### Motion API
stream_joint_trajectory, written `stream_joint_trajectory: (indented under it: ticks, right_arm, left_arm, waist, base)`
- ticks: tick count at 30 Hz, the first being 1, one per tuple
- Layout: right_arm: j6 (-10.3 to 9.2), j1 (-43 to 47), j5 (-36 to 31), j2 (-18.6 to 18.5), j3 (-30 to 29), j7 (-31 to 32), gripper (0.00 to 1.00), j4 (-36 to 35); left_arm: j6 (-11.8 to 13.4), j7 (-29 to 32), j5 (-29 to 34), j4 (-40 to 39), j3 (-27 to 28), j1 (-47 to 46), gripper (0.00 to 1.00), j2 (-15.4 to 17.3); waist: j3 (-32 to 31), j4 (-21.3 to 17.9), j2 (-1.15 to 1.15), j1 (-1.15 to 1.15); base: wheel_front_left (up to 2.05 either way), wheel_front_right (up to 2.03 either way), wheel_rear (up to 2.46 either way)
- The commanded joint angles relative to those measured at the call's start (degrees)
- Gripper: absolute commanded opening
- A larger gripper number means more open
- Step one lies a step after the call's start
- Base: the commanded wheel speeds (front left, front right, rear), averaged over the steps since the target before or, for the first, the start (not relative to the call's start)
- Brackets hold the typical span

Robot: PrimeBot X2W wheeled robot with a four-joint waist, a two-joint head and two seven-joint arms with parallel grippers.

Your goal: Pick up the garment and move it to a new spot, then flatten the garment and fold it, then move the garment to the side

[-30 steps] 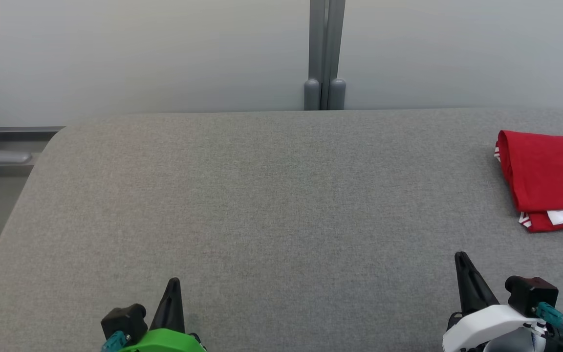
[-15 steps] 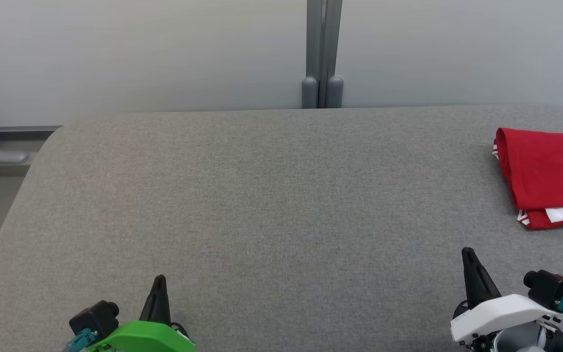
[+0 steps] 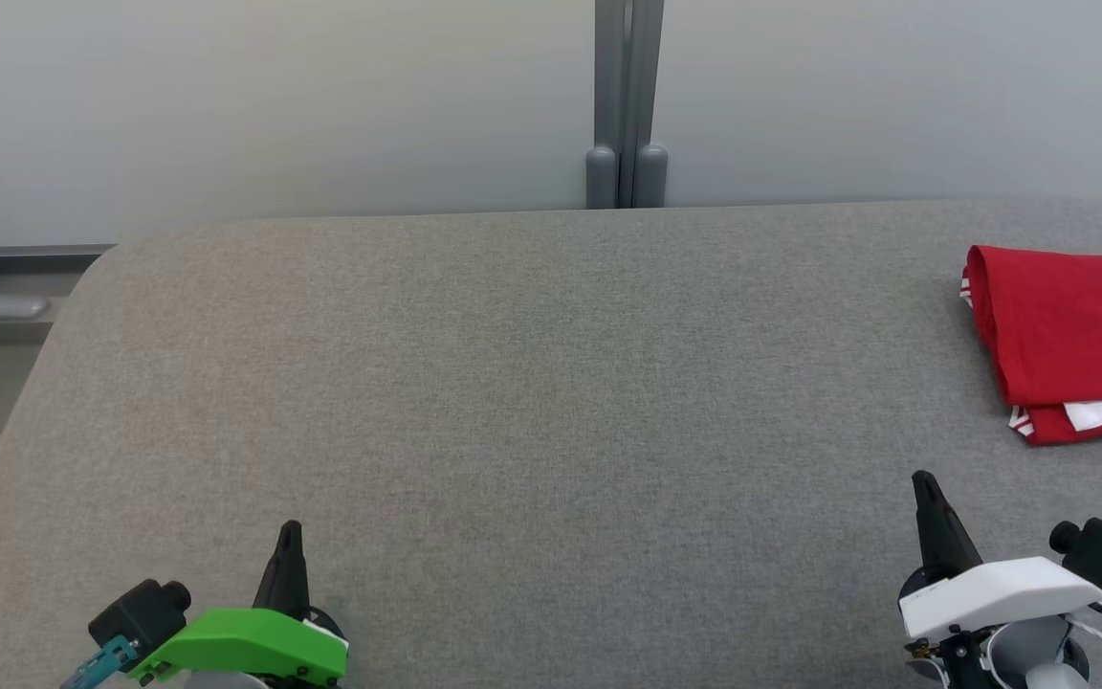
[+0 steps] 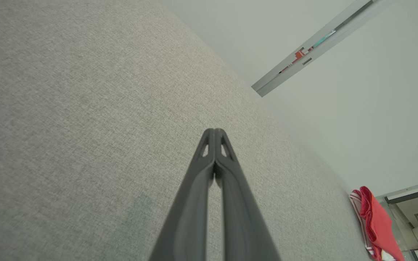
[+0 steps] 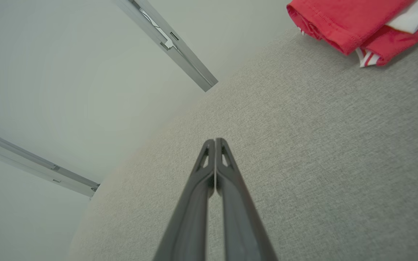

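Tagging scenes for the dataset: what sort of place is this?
Probably a robot test cell or lab bay, not a home: a grey fabric-covered table, plain pale partition panels joined by a grey metal post, and one folded red garment at the table's right.

the red garment [image 3: 1068, 335] with white trim lies folded flat at the table's far right.

Folded garment [image 3: 1068, 335] on table [image 3: 513, 383] far right, left hand [image 3: 289, 536] and right hand [image 3: 924, 486] near front edge
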Motion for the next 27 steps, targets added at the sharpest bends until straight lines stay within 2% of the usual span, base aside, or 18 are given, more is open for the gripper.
stream_joint_trajectory:
  ticks: [1, 27]
  right_arm:
    - [-0.03, -1.71, 2.13, -0.26, -0.27, 0.38, 0.0, -0.69]
    - [-0.04, -3.67, 20.22, -0.36, -1.7, 4.32, 0.0, -0.4]
  left_arm:
    - [-0.56, 0.42, -1.91, -0.91, 0.85, -1.85, 0.0, 0.06]
    - [-3.19, 5.03, -17.12, -2.57, 5.83, -3.08, 0.0, -0.06]
  waist:
    - [0.04, -0.04, 0.0, 0.0]
    - [0.69, -0.69, 0.0, 0.0]
  base:
    - [0.0, 0.0, 0.0]
    - [0.0, 0.0, 0.0]
